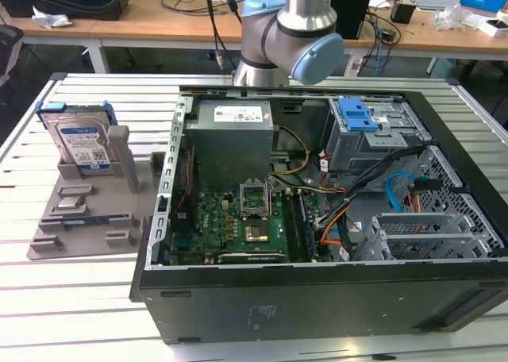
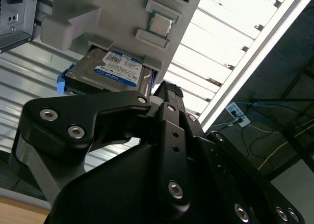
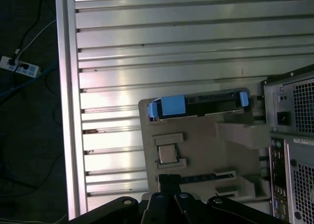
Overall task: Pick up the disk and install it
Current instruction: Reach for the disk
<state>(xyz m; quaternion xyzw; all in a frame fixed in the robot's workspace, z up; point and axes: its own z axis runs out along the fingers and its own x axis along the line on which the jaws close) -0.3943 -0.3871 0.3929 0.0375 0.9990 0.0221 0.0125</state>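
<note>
The disk (image 1: 79,140) stands upright in a slot of the grey holder (image 1: 87,211) at the exterior view's left, its blue-and-white label facing the camera and a blue bracket around its edges. In the first wrist view I look down on the disk (image 3: 206,102) edge-on, and the gripper (image 3: 169,184) hangs well above the holder (image 3: 196,150), apart from the disk. In the second wrist view the disk (image 2: 110,69) shows its label beyond the black gripper (image 2: 167,91). The gripper holds nothing.
An open computer case (image 1: 317,298) lies on the slatted metal table (image 1: 95,314), at the exterior view's right of the holder. Inside are a grey metal box (image 1: 234,132), a motherboard (image 1: 238,227), cables and a drive cage with a blue latch (image 1: 355,114). The arm (image 1: 294,36) rises behind the case.
</note>
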